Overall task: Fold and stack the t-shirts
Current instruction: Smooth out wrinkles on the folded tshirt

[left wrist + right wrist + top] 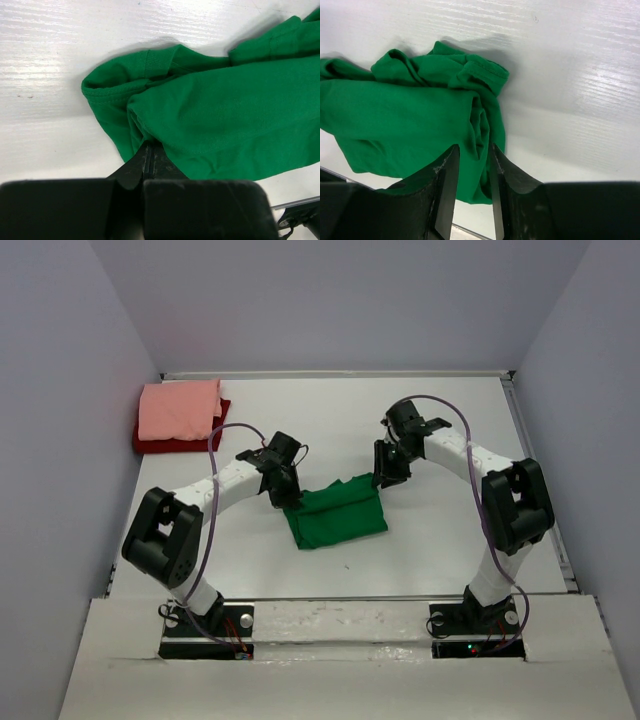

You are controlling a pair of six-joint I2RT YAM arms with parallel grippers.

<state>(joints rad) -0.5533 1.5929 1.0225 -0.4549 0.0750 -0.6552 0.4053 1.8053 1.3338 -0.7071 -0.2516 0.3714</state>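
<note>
Left gripper [288, 496]: jaws pressed together, no gap showing in the left wrist view [149, 150]. They pinch the near hem of the green t-shirt [338, 515] at its left end.
Right gripper [386, 478]: jaws part-way apart [474, 152]. They straddle a bunched ridge of the same tee at its right end. The cloth does not fill the gap or touch both inner faces. It is not squeezed.
Green t-shirt, place: mid-table, between the two arms, lying in a loose folded rectangle that tilts a little.
Green t-shirt, left end [225, 115]: a sleeve or hem loop curls out past the fingers, with a stitched edge showing. The top layer is smooth and the layer under it is rumpled.
Green t-shirt, right end [405, 120]: crumpled, with a ribbed edge sticking out toward the bare table beyond the fingers.
Salmon-pink t-shirt [180, 410]: folded, at the far left corner, well apart from both arms.
Dark red t-shirt [150, 443]: under the pink one, with only its near and right margins peeking out.
Table [330, 420]: white with a faint grain, walled on three sides.
In the way: each arm's cable loops above its wrist, not touching the cloth.
</note>
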